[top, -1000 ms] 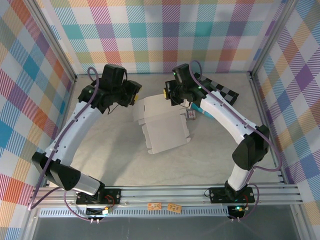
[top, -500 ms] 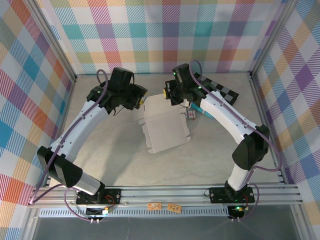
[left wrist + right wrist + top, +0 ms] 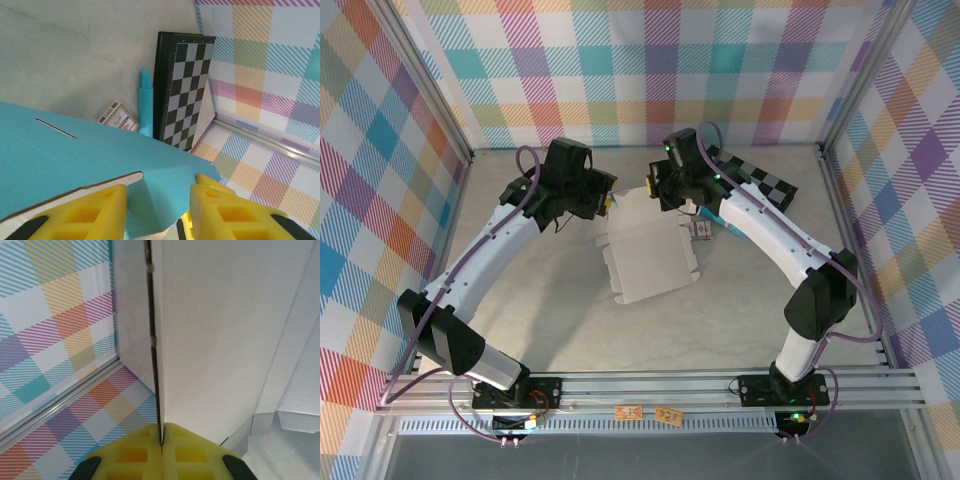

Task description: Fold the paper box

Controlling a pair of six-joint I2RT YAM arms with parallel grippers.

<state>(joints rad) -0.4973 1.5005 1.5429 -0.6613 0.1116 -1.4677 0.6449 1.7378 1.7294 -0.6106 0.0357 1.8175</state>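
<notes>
While both grippers work at its far edge, one table (image 3: 520, 300) keeps bare room left, right and near. One paper box (image 3: 650, 260) lies mid-table, grey-white side up, far panel lifted. Two grippers: right gripper (image 3: 665, 196) has its fingers together, clamped on the upright sheet edge (image 3: 161, 437); left gripper (image 3: 606, 203) has its fingers apart, straddling a teal flap corner (image 3: 159, 207), no squeeze visible. One checkerboard (image 3: 765, 181) sits at the far right by the wall. One teal tube (image 3: 145, 100) lies along its edge. One small printed card (image 3: 119, 116) sits just beside the tube, close to the box's right edge.
</notes>
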